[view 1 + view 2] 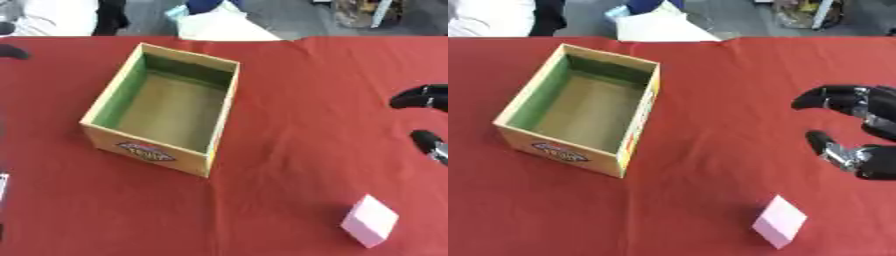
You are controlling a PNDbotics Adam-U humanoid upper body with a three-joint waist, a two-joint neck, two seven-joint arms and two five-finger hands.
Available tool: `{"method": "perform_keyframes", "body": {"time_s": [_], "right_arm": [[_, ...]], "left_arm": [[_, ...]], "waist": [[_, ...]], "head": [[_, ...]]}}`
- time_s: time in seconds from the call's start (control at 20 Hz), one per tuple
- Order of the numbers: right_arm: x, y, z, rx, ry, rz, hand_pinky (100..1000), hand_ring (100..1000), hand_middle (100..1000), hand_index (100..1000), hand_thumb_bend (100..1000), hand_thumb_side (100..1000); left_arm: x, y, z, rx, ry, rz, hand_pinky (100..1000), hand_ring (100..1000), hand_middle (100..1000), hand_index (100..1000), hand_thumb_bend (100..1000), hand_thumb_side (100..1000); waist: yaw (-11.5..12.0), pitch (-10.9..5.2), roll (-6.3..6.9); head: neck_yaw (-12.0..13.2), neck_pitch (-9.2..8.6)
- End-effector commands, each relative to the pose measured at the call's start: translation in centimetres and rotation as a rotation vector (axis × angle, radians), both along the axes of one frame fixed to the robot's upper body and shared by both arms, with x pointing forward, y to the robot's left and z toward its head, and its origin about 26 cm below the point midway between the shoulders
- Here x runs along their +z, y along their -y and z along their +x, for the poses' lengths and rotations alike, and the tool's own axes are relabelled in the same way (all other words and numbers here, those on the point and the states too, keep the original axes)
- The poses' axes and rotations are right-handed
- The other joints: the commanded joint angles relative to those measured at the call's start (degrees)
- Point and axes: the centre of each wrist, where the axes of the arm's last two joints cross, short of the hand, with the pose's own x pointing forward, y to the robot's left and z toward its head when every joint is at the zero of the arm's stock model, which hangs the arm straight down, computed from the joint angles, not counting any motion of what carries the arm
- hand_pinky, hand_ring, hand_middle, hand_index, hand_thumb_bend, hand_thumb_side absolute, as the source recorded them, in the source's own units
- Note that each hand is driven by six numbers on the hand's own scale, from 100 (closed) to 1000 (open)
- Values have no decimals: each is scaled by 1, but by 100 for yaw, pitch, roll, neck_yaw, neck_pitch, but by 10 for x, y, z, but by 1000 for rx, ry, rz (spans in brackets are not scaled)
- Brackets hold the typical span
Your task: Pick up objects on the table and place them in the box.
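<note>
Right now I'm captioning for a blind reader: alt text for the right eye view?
The robot's right hand, open, holds nothing above a red tablecloth; a pink block lies nearer, an empty open cardboard box sits left.

Count: one cardboard box (579, 118), open top, nothing visible inside. One pink block (780, 228) on the red tablecloth (710, 70), the only loose object seen. One robot hand clearly in view, the right hand (857, 127), fingers and thumb spread apart, holding nothing. Block lies near the hand, below it toward the near edge and a bit to its left. Box sits well apart from the hand, off to its left.
</note>
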Motion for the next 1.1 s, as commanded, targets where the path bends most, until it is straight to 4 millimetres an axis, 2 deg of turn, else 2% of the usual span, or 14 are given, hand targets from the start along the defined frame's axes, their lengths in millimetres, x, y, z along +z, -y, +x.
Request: {"method": "perform_keyframes", "body": {"time_s": [0.05,0.5,0.85,1.0,1.1], "right_arm": [[6,-1,-2,20,29,-37,891,884,855,927,100,1000],[-8,-3,-5,90,6,-56,887,866,832,925,100,997],[-17,-2,-8,126,-8,-92,886,861,828,891,166,888],[-21,-2,-10,135,-31,-109,886,859,825,898,184,854],[-25,-3,-11,144,-61,-116,887,864,824,910,220,799]], "left_arm": [[10,-2,-2,2,29,35,538,691,594,768,100,757],[9,-2,-2,4,26,40,539,692,594,767,100,755],[8,-3,-2,4,18,45,539,692,595,767,100,755],[7,-3,-3,3,11,45,539,692,595,767,100,755],[7,-2,-3,1,7,47,539,692,595,767,100,755]], "waist": [[-15,-55,-13],[-22,-87,-37],[-21,-149,-52],[-24,-181,-55],[-27,-199,-55]], "head": [[-35,-79],[9,36],[101,170],[134,244],[136,277]]}}
